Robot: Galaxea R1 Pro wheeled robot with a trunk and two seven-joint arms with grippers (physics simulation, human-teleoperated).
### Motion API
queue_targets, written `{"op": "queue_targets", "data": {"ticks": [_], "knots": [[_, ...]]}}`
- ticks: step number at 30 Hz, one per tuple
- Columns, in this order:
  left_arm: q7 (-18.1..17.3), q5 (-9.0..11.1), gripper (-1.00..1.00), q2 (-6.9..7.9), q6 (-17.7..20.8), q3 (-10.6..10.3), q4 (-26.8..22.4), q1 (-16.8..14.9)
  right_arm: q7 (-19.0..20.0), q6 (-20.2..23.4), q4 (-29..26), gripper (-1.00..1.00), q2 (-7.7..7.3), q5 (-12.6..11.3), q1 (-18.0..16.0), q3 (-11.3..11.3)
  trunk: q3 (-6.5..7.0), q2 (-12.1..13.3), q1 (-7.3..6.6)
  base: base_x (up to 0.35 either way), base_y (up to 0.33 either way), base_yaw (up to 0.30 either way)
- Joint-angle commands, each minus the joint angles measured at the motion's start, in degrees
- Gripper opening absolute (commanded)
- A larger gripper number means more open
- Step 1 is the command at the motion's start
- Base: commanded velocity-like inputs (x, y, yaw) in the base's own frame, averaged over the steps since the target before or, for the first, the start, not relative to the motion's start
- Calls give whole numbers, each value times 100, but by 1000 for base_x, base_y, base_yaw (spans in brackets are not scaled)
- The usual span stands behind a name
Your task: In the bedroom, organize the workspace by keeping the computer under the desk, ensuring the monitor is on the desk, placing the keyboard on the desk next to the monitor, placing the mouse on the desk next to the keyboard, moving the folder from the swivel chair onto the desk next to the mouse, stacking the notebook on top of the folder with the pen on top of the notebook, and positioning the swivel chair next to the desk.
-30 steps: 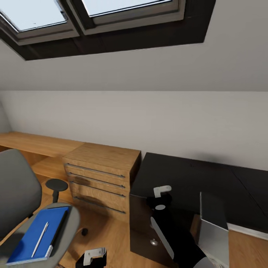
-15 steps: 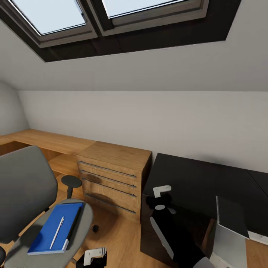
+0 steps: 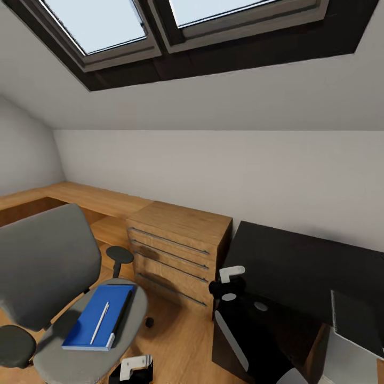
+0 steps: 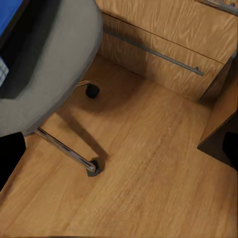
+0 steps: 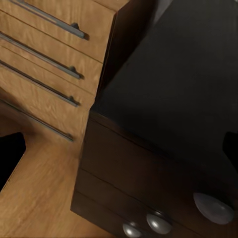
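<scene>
Blue folder (image 3: 98, 317) flat on the seat of the swivel chair (image 3: 48, 266), pen (image 3: 100, 322) lying along its top, dark edge of what may be the notebook (image 3: 123, 311) just under the side nearer the desk (image 3: 298, 261); presumably parked there awaiting transfer. Chair near the desk's drawer end, wood cabinet (image 3: 178, 242) between them by the wall. Desk top bare in the visible part. Computer (image 3: 349, 341) beside the desk, cut off by the frame edge. Left gripper (image 3: 133, 368) and right gripper (image 3: 230, 274) mostly cropped; fingers visible at the edges of the wrist views, spread wide open. Both empty-looking, probably held clear while approaching.
</scene>
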Motion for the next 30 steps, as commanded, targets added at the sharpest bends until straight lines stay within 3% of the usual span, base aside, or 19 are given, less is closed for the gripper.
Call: {"op": "queue_targets", "data": {"ticks": [1,14,24,30], "knots": [[39,61,100,7,-44,-40,-1,-11,-58,13,-7,100,-3,-60,-5,14,-6,-4,0,-1,0,278],[39,61,100,7,-43,-40,-1,-11,-58,13,-7,100,-3,-59,-5,63,-6,-4,0,-7,19,278],[45,54,100,16,-51,-40,-1,-11,-58,13,-7,100,-3,-59,-5,91,-6,-4,0,-117,268,274],[43,56,100,16,-52,-40,-1,-11,-48,13,-7,100,-3,-66,-5,101,-6,-4,0,-137,303,91]]}}
